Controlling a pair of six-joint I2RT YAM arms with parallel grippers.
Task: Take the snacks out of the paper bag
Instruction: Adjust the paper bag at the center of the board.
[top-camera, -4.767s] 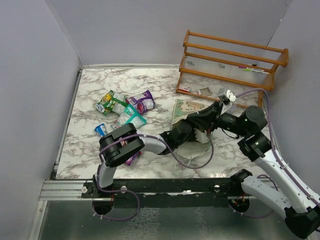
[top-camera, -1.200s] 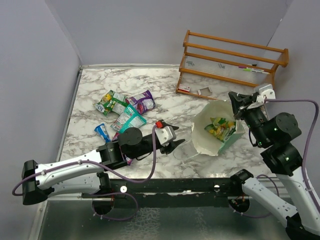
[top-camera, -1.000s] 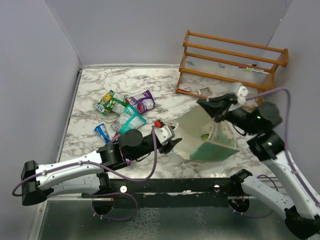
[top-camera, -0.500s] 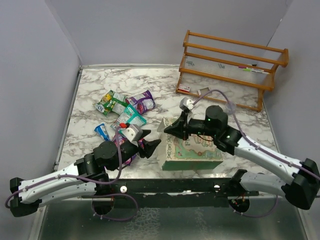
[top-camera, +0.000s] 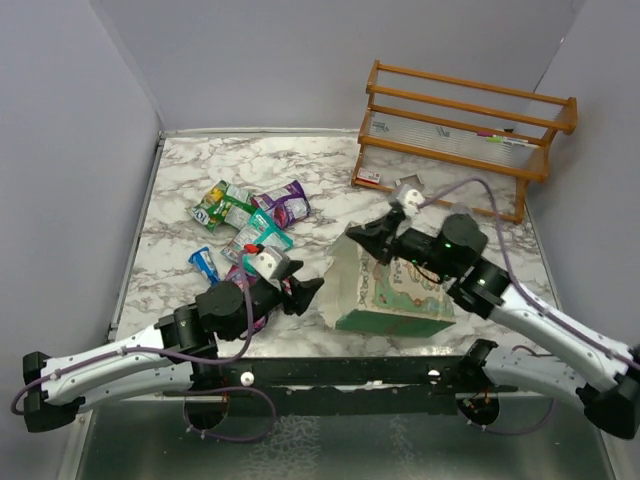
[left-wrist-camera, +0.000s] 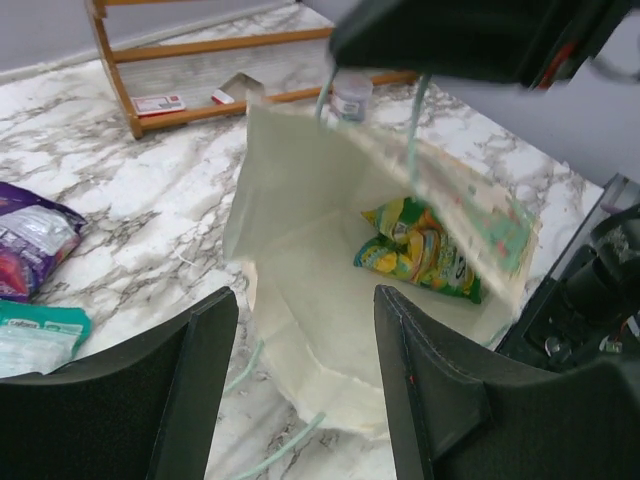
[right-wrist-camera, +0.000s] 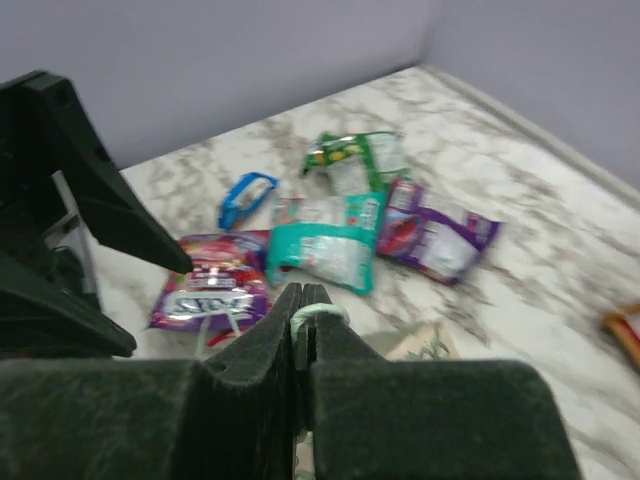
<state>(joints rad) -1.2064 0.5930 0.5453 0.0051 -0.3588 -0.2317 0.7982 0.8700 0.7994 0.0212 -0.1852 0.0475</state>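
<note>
The mint-green paper bag lies on its side, printed side up, mouth toward the left. My right gripper is shut on its thin cord handle and holds the mouth's top edge up. My left gripper is open and empty just outside the mouth. In the left wrist view the gripper faces the bag's white inside, where a yellow-green snack packet lies. Several snacks lie on the table to the left: green, purple, teal.
A wooden slatted rack stands at the back right with small white-and-red cards at its foot. A small blue packet and a pink-purple packet lie beside my left arm. Grey walls enclose the table.
My right gripper has moved down a little and sideways with the handle, holding up the bag's mouth. My left gripper has risen and moved left, away from the mouth.
</note>
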